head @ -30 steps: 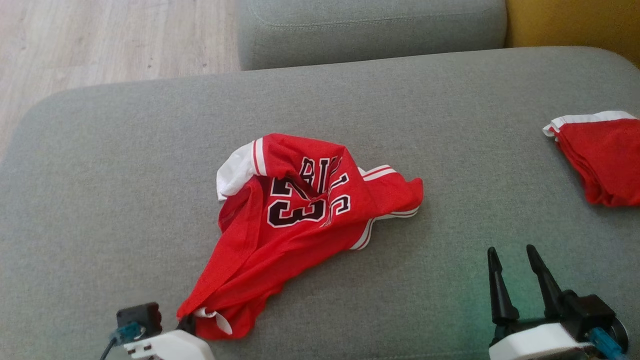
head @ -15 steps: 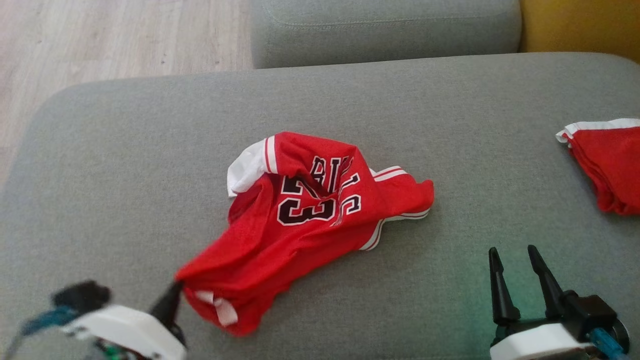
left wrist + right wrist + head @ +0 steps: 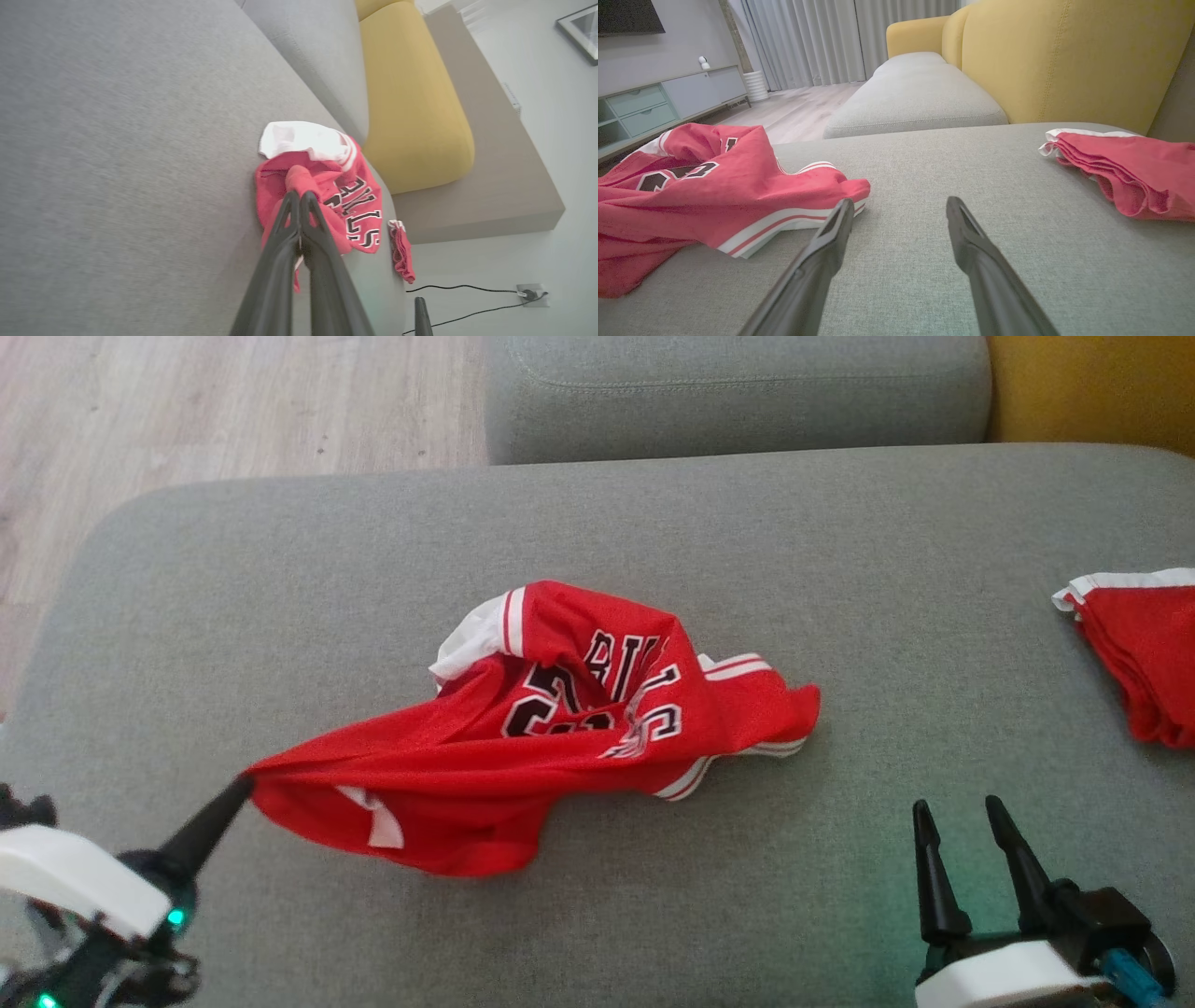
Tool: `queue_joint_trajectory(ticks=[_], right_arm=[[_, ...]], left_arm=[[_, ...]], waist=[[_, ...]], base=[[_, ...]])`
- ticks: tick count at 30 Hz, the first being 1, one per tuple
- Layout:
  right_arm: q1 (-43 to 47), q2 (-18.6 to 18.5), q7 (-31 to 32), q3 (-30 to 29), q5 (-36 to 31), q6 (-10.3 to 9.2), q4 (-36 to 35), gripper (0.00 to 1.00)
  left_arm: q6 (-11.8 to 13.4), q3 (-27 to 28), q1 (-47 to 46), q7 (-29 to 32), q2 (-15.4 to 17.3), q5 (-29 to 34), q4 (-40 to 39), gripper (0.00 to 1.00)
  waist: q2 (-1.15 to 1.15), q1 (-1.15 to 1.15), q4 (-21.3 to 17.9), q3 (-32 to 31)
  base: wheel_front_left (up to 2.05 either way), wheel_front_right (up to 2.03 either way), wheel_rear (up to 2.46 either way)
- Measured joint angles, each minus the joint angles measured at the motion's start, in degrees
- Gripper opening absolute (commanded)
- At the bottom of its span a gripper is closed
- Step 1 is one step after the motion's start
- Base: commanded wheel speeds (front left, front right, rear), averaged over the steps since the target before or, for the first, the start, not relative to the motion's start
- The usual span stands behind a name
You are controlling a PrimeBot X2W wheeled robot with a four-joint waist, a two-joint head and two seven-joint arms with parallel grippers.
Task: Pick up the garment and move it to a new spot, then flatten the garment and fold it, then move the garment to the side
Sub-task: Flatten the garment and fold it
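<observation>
Left fingers [image 3: 210,821] have dragged the "BU…LS" jersey [image 3: 448,775] leftward.

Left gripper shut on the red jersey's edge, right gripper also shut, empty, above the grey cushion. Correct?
No. The right gripper is open, fingers spread, as the right wrist view shows. The rest holds: it is empty above the cushion, and the left gripper is shut on the edge of the jersey.
</observation>
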Motion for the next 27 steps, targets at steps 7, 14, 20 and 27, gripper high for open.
queue_joint_trajectory(ticks=[7,14,20,27], right_arm=[[-0.16,0.00,0.00,0.05,-0.32,0.00,0.14,1.00],[-0.18,0.00,0.00,-0.53,-0.75,0.00,0.11,1.00],[-0.51,0.00,0.00,-0.53,-0.84,0.00,0.13,1.00],[-0.54,0.00,0.00,-0.38,-0.62,0.00,0.43,1.00]], left_arm=[[0.73,-0.49,-4.30,6.48,2.21,-1.09,10.44,0.00],[4.68,-3.47,-6.06,8.02,2.27,1.31,19.90,0.00],[4.52,-3.77,-8.12,6.90,0.77,2.78,23.40,0.00],[5.20,-5.01,-7.60,1.75,0.65,6.93,25.33,1.00]], waist=[[0.00,0.00,-1.15,0.76],[0.00,0.00,-1.32,2.17],[0.00,0.00,-0.96,1.86],[0.00,0.00,-0.19,0.28]], base=[[0.00,0.00,0.00],[0.00,0.00,0.00],[0.00,0.00,0.00],[0.00,0.00,0.00]])
